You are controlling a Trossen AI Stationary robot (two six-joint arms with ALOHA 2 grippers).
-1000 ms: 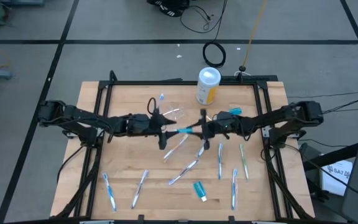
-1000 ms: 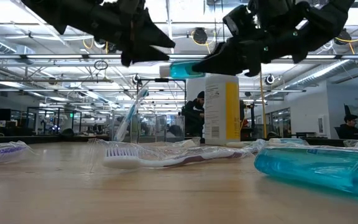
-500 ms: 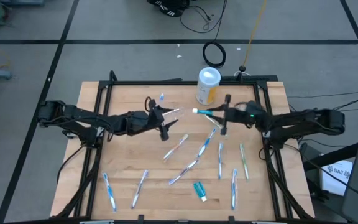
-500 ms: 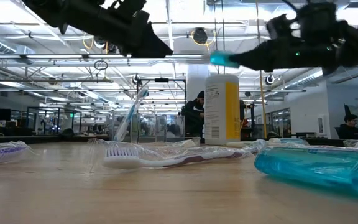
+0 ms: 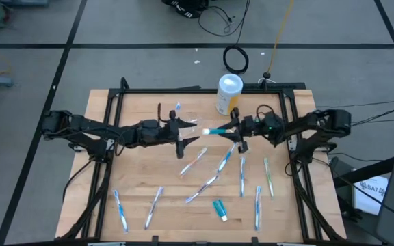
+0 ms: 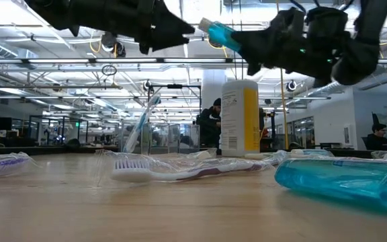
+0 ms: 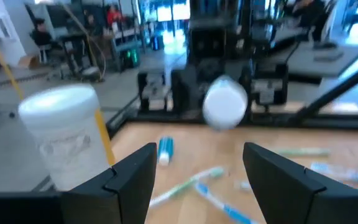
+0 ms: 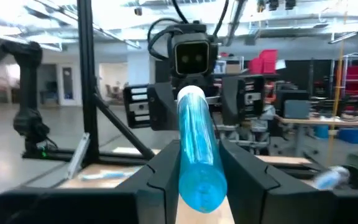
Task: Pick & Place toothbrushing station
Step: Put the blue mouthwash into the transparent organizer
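Right tool clamped on teal toothpaste tube, frame centre, above surface. Tube's long axis points cap-first left at left tool, fingers apart, close but not touching.

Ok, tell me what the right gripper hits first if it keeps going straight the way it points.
Most likely the left gripper. The right gripper, shut on a teal toothpaste tube, faces it head-on above the table, the tube's white cap leading. Heights look matched in the low view, though depth is uncertain.
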